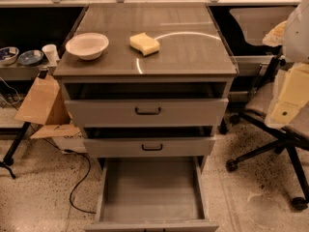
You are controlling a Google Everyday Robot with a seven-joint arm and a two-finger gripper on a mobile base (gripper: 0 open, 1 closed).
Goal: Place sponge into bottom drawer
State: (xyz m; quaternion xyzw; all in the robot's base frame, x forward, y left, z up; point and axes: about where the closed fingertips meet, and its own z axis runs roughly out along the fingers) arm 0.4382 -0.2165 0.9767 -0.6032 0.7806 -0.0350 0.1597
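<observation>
The pale-yellow sponge [144,43] lies on the grey cabinet top [193,57], near the centre and next to a white bowl [87,45]. The bottom drawer [152,190] is pulled wide open below, and its flat grey interior holds nothing. My gripper [289,98] hangs at the right edge of the view as a white and cream shape. It is well to the right of the cabinet, above the level of the cabinet top and apart from the sponge. It holds nothing that I can see.
The two upper drawers [147,111] with black bar handles stand slightly open. An office chair [277,134] stands to the right of the cabinet, behind my gripper. Cardboard [43,103] and a black cable [79,178] lie on the floor to the left. Bowls and a cup [49,53] sit on a shelf at the far left.
</observation>
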